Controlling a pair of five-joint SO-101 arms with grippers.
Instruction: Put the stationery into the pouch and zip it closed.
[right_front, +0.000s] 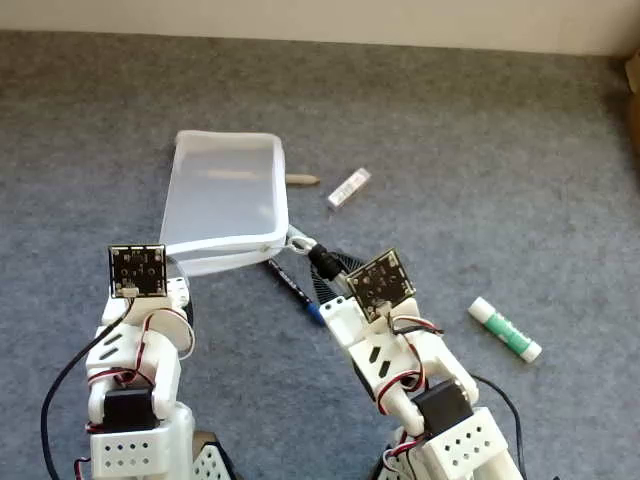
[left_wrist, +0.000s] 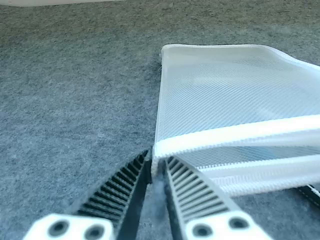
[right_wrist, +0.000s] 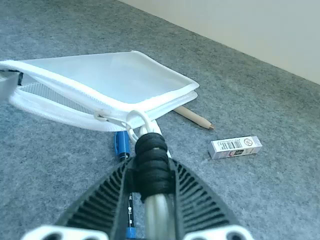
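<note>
The white mesh pouch has its zipped edge held up off the grey carpet, facing both arms and its mouth gaping a little. My left gripper is shut on the pouch's near left corner. My right gripper is shut on the black-wrapped zipper pull, which hangs by a white ring from the pouch's right end. A blue pen lies under the right gripper. A pencil pokes out from beside the pouch. A small white box and a green-and-white glue stick lie further right.
Grey carpet covers the whole surface, with a pale wall along the far edge. The pencil and small box lie just beyond the pouch's right side. Open carpet stretches to the left of the pouch and beyond it.
</note>
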